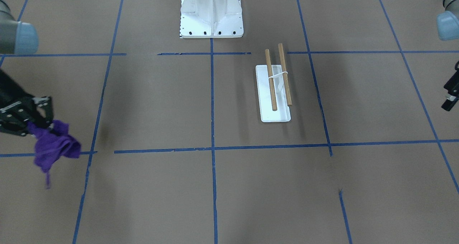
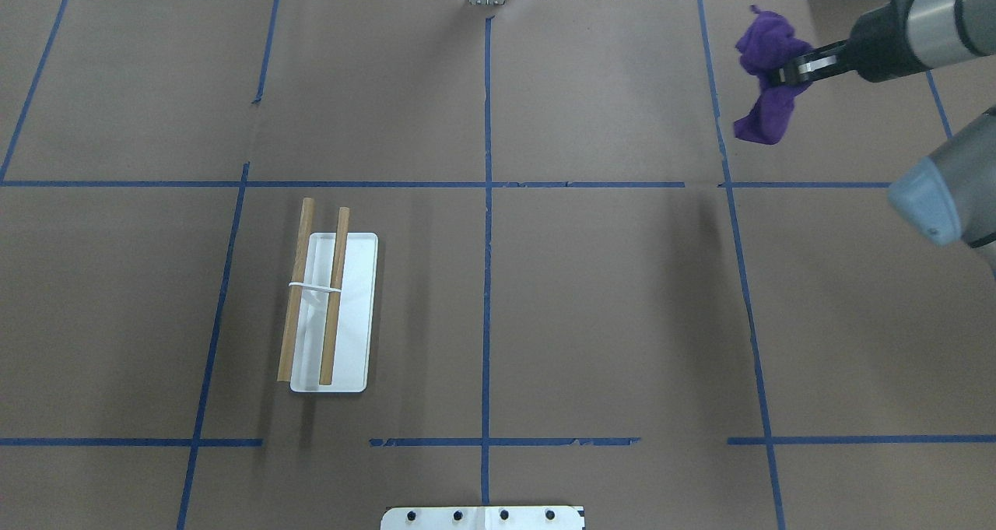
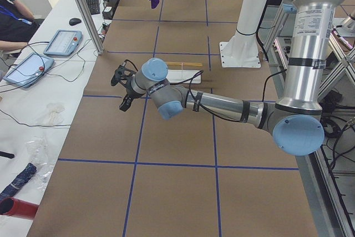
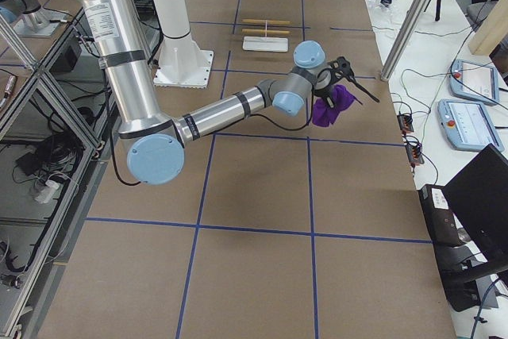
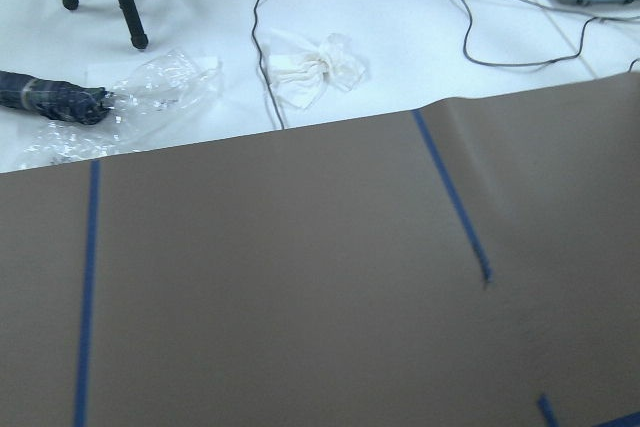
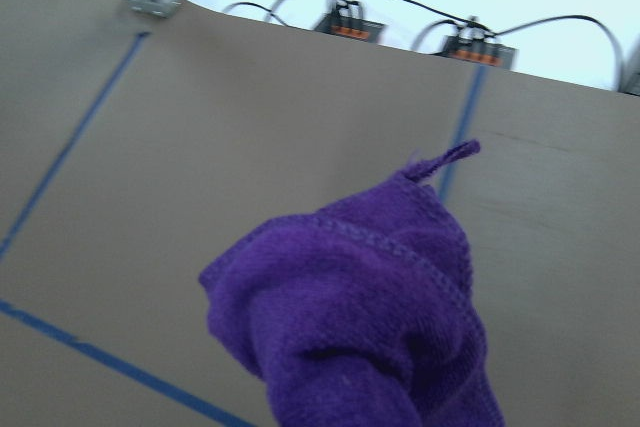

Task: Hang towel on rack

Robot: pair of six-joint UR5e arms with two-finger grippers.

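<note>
The purple towel [image 1: 55, 143] hangs bunched from my right gripper [image 1: 42, 119], which is shut on it and holds it above the table, far from the rack. The towel also shows in the overhead view [image 2: 766, 86], at the right gripper [image 2: 797, 67], and fills the right wrist view [image 6: 370, 327]. The rack [image 1: 274, 93] has a flat white base and two brown dowels [image 2: 315, 296]; it stands bare left of the table's centre line in the overhead view. My left gripper [image 1: 450, 93] is high over the table, fingers apart and empty [image 3: 121, 88].
The large white bolted pedestal [image 1: 211, 11] stands at the robot's side of the table. Blue tape lines grid the brown paper. Beyond the table's edge, the left wrist view shows a plastic bag [image 5: 130, 97], a crumpled tissue [image 5: 310, 72] and cables.
</note>
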